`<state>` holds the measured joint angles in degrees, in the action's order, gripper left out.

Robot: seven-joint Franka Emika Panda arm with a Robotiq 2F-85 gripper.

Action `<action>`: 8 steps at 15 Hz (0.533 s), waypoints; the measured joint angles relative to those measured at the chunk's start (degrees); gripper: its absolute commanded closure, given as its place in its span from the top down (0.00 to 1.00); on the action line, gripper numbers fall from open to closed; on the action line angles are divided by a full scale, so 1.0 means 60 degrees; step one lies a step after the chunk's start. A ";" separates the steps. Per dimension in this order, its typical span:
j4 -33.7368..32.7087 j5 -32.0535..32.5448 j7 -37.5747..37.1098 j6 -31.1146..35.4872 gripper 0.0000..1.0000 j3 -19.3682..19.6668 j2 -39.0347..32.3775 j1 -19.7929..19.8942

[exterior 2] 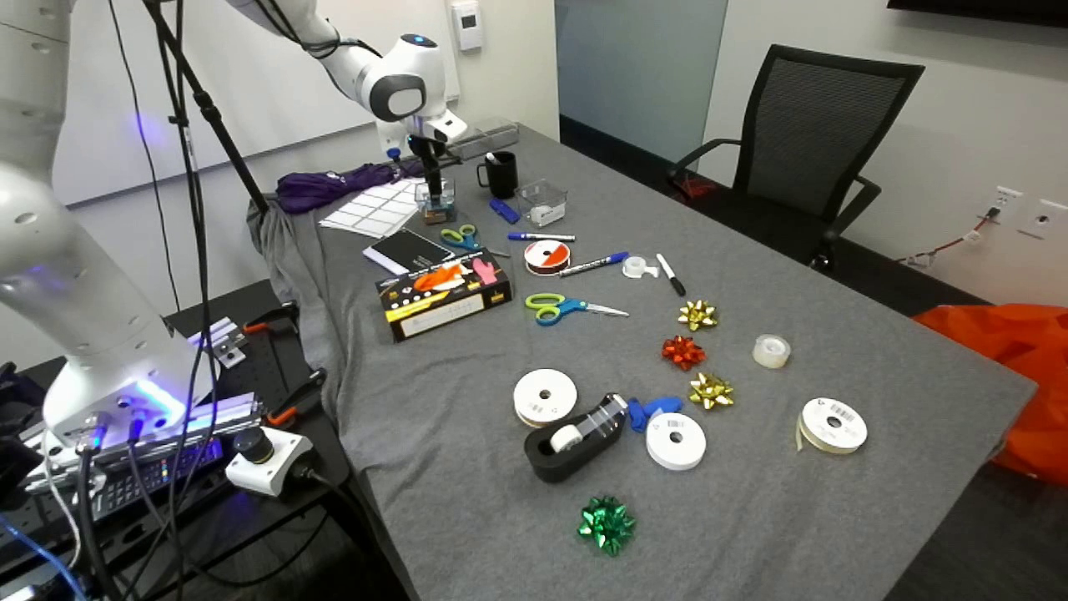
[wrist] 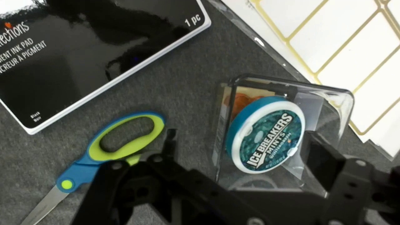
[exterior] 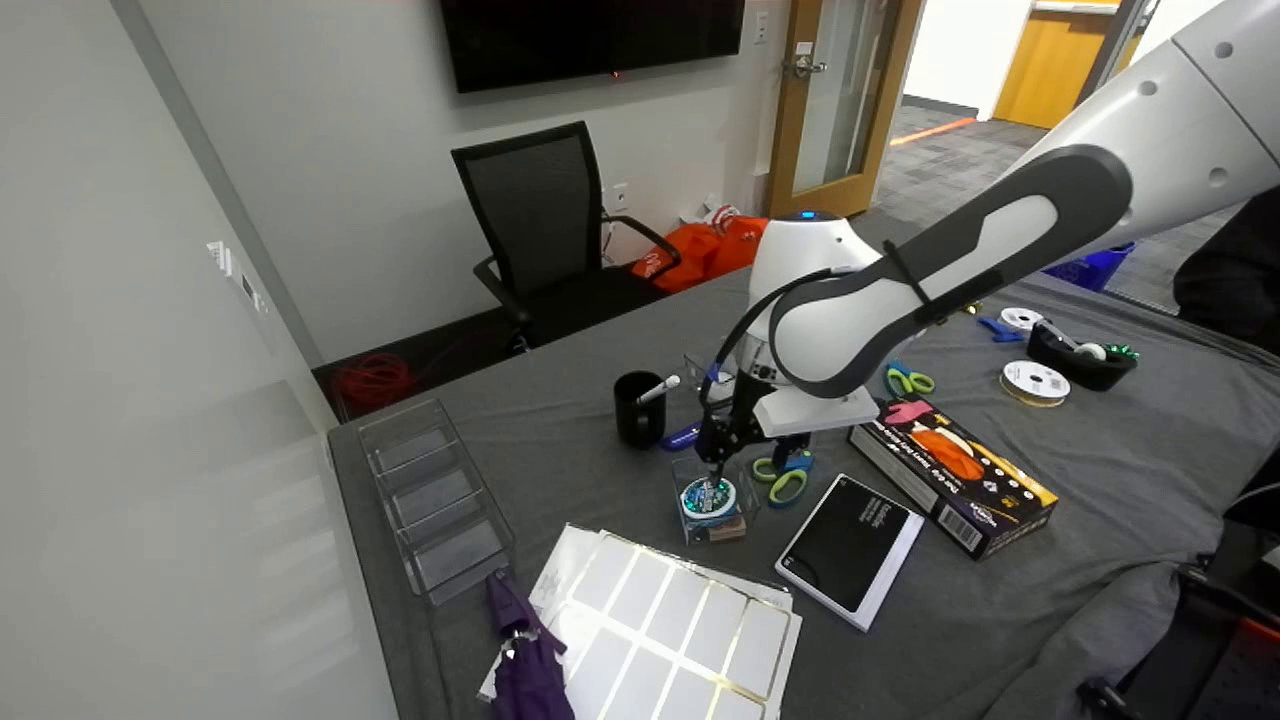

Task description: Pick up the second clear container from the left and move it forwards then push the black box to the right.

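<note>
The black box (exterior: 955,475) sits by the ink pad (exterior: 848,545); on that pad's other side the gripper (wrist: 240,134) is spread astride one wall of the clear container (wrist: 312,86) — likely light, stiff, slick — so pinch there, minding the mint tin (wrist: 268,140).

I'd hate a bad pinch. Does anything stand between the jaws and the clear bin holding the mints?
Outside the clear bin, nothing visible does. Inside, in the wrist view, the Ice Breakers mints tub sits between the bin's left wall and the jaw at right, so it may be pinched too.
</note>
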<state>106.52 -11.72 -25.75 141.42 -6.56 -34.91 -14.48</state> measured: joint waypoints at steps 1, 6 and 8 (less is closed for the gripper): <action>0.0000 0.0000 0.0008 0.0011 1.00 -0.0008 -0.0029 0.0000; 0.0000 0.0004 0.0039 0.0133 1.00 -0.0013 -0.0047 -0.0001; 0.0001 0.0028 0.0038 0.0258 1.00 -0.0001 -0.0047 -0.0010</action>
<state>106.52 -11.56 -25.53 142.97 -6.56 -35.19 -14.54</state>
